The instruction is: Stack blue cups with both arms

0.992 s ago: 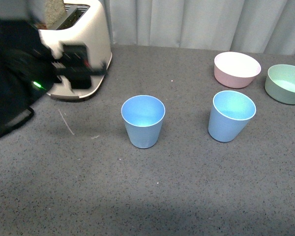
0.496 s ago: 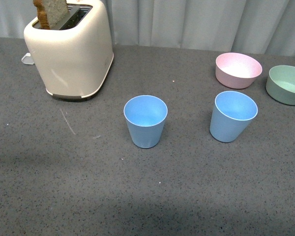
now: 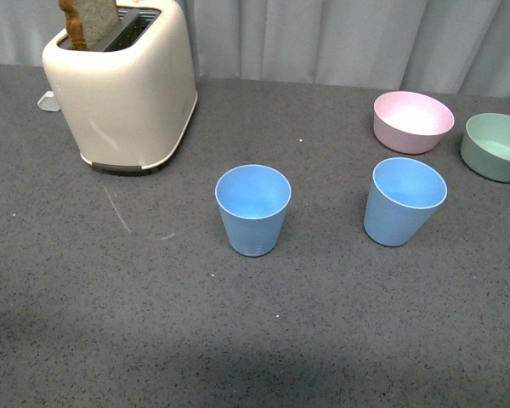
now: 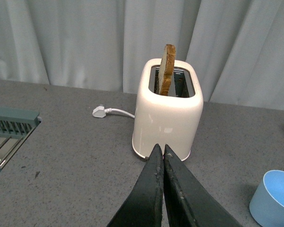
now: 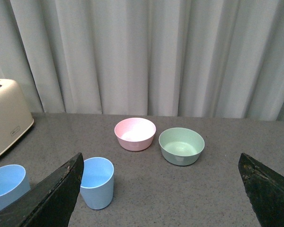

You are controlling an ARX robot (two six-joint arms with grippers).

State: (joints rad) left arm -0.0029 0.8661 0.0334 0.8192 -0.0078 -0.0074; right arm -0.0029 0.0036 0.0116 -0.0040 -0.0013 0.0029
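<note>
While my left fingers (image 4: 156, 182) sit pressed together, I should spread them before straddling the blue cup (image 4: 274, 201) beside them. My right fingers (image 5: 57, 196) gape wide.

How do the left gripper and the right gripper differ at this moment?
The left gripper is shut, its jaws pressed together; the right gripper is open, jaws wide apart. The left one faces the toaster; the right one faces the pink bowl and green bowl. Both are black and hold nothing.

On grey tabletop (image 3: 68, 340): toaster (image 3: 123, 93), blue cup (image 3: 252, 212), second blue cup (image 3: 401, 208), pink bowl (image 3: 412, 121), green bowl (image 3: 495, 146), white plug (image 4: 99, 111), perhaps a rack (image 4: 12, 124).
</note>
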